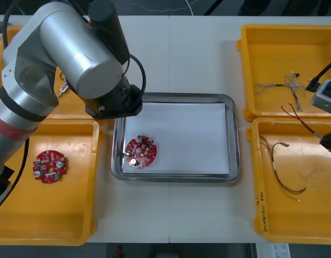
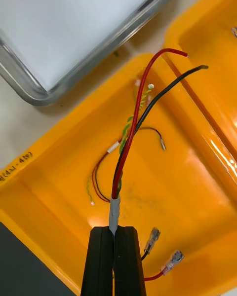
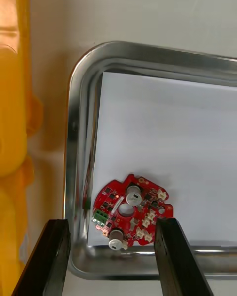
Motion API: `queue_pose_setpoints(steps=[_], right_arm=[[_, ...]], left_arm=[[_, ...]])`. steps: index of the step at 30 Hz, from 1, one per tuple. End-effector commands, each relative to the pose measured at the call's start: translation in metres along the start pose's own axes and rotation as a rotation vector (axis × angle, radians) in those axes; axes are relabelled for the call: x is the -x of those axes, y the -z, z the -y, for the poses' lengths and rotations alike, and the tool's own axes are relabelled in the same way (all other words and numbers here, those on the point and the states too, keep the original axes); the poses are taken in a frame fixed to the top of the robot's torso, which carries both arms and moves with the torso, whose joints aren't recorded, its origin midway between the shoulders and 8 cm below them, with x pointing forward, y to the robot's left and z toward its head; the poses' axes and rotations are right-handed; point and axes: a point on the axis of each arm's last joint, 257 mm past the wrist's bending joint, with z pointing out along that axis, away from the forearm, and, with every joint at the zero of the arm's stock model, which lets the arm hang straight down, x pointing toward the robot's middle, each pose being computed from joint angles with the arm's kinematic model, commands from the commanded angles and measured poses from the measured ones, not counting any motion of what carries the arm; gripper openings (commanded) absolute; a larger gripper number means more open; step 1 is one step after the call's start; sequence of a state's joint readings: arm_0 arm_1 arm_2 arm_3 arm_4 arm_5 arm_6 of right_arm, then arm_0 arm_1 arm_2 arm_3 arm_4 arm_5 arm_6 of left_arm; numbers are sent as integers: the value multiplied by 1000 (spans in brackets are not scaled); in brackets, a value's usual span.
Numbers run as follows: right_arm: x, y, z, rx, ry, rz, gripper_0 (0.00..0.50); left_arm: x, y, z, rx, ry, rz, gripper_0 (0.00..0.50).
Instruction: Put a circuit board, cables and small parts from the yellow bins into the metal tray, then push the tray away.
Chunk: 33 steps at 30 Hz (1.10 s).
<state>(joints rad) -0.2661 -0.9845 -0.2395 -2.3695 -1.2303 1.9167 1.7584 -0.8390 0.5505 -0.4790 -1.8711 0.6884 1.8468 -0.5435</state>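
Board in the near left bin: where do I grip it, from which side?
Come straight down and pinch the board across its rim. It lies flat on the bin floor, away from the walls, with parts standing on its face, so the edges look safest.

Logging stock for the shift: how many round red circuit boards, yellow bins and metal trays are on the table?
Round red circuit boards: 2
Yellow plastic bins: 4
Shiny metal tray: 1
Total: 7

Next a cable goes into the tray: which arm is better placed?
Right. Its jaws are shut on a red and black cable over a right bin; the left jaws stand open over the board in the tray.
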Motion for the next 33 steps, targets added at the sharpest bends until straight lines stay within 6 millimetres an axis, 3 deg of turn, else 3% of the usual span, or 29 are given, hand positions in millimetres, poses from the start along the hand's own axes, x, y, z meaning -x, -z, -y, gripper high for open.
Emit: queue_pose_setpoints(steps=[1, 7, 12, 13, 16, 19, 26, 33], right_arm=[[29, 9, -5, -13, 165, 1, 0], [61, 5, -25, 8, 298, 1, 0], [96, -2, -43, 3, 396, 38, 0], [111, -5, -52, 5, 424, 64, 0], [124, -8, -61, 10, 448, 85, 0], [150, -20, -80, 12, 503, 110, 0], [164, -51, -95, 5, 594, 40, 0], [168, -82, -94, -29, 639, -47, 0]], left_arm=[[35, 43, -8, -20, 12, 70, 500], [51, 66, -34, -25, 24, 74, 500], [64, 83, -58, -28, -18, 81, 500], [69, 89, -68, -33, -26, 79, 500], [74, 96, -76, -43, -35, 76, 500], [85, 107, -100, -46, -69, 67, 500], [97, 111, -140, -8, -142, 48, 500], [107, 110, -181, 33, -208, 17, 500]])
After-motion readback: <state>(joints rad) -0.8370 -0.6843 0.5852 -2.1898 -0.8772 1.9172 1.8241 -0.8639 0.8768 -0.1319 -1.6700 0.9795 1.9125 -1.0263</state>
